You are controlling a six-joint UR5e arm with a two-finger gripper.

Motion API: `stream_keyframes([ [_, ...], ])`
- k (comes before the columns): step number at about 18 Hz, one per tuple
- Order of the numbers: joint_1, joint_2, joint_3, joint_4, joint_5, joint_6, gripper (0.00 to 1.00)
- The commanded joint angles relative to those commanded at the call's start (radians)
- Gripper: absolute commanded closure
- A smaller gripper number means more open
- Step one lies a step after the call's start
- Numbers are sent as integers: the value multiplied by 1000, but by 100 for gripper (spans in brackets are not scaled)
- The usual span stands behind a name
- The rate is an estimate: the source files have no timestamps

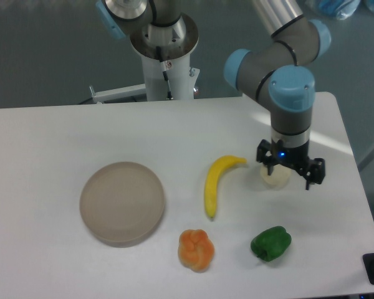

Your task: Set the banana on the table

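The yellow banana (215, 185) lies flat on the white table (43, 143), right of the middle, its curved tip pointing right. My gripper (289, 172) hangs just to the right of the banana's upper end, pointing down, with its fingers spread and nothing between them. It does not touch the banana. A small pale round object (275, 177) sits on the table under the gripper's left side, partly hidden by it.
A round beige plate (122, 203) lies left of the banana. A lumpy orange pepper (196, 250) and a green pepper (271, 243) sit near the front edge. The robot's base column (165, 56) stands at the back.
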Motion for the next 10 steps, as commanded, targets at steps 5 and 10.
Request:
stream_keyframes([
  [5, -5, -18, 25, 0, 0, 8, 0],
  [10, -5, -22, 31, 0, -2, 8, 0],
])
